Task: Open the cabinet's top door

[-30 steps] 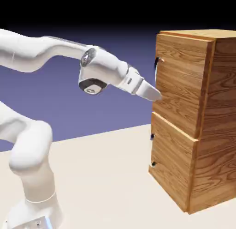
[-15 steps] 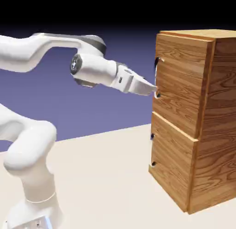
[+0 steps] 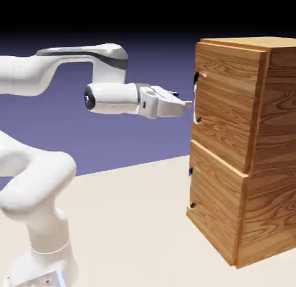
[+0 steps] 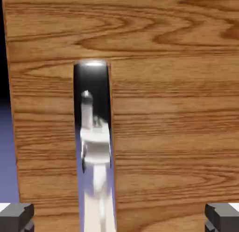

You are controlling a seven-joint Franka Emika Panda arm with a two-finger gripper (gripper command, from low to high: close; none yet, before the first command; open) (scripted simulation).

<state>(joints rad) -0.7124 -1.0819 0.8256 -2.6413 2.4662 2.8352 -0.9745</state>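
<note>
Since the earlier exterior frames, the gripper (image 3: 182,99) has been swung up from a slant toward 4 o'clock until it is nearly level, and its tips have been shifted slightly toward 11 o'clock, while the cabinet (image 3: 272,158) has not been moved. In the exterior view, the arm (image 3: 110,99) is extended from the 9 o'clock side, and the gripper is pointed toward 3 o'clock, with its tips near the handle (image 3: 195,100) of the top door (image 3: 228,103). The gripper is released, its two fingers held wide apart, and nothing is grasped. The cabinet is stood upright at 3 o'clock on the pale table (image 3: 133,228); its top door is found at about 2 o'clock, directly above the lower panel (image 3: 217,193) at 4 o'clock, and both are seen closed. The handle is mounted upright along the door edge on the 9 o'clock side. In the hand view, wood grain is spread across most of the frame, and the glossy handle is seen as a long strip running from 11 o'clock to the edge between 6 and 7 o'clock. The fingertips are shown at half past 7 and half past 4, with the strip lying between their directions, nearer the former; whether it is touched cannot be told.
</note>
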